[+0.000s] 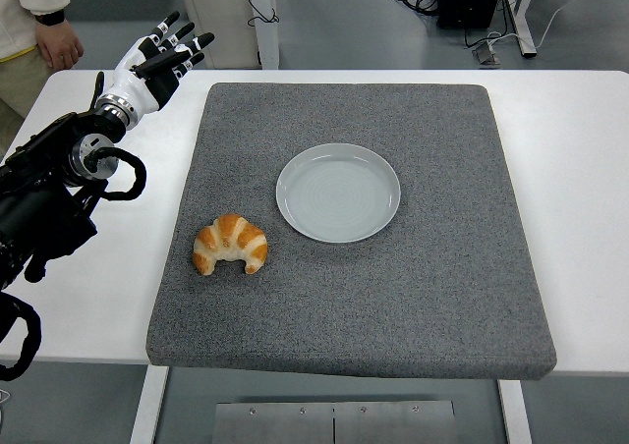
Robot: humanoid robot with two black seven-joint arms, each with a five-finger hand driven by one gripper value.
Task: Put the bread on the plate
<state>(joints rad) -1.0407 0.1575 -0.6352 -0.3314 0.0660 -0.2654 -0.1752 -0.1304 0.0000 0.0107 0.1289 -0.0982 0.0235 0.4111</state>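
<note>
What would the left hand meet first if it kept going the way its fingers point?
Nothing on the table: the left hand points up-right, past the grey mat's far-left corner toward the far edge. Depth is unclear.

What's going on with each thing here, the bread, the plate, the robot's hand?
Croissant: lying on the grey mat, left of the plate, untouched.
Plate: empty, on the mat.
Left hand: raised over the table's far left, fingers spread, holding nothing.
Mat: flat on the table.

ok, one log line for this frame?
stage: pre-grasp | left hand: open, raised at far left, holds nothing | croissant: on mat, left of plate | plate: empty | right hand: not in view
</note>
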